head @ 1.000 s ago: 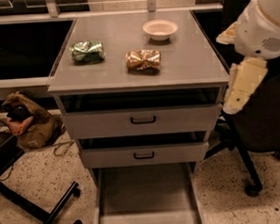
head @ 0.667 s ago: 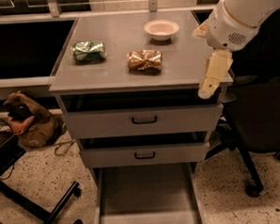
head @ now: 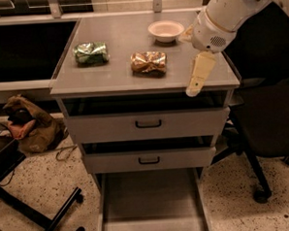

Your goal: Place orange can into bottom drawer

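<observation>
The orange can [head: 148, 62] lies on its side on the grey cabinet top [head: 118, 77], near the middle. The bottom drawer [head: 151, 199] is pulled out at the foot of the cabinet and its flat grey floor is bare. My gripper [head: 195, 85] hangs from the white arm [head: 226, 11] over the right front part of the cabinet top. It is to the right of the orange can, apart from it, and holds nothing that I can see.
A green dented can [head: 90, 52] lies at the left of the top and a white bowl [head: 166, 30] at the back. Two upper drawers with black handles [head: 148, 123] stand slightly open. A black office chair [head: 271, 125] stands right, a brown bag [head: 28, 126] and a chair base [head: 43, 215] left.
The arm has swung left from beside the cabinet's right edge to over the right front of its top, closer to the orange can. The cans and the drawers have not moved.
</observation>
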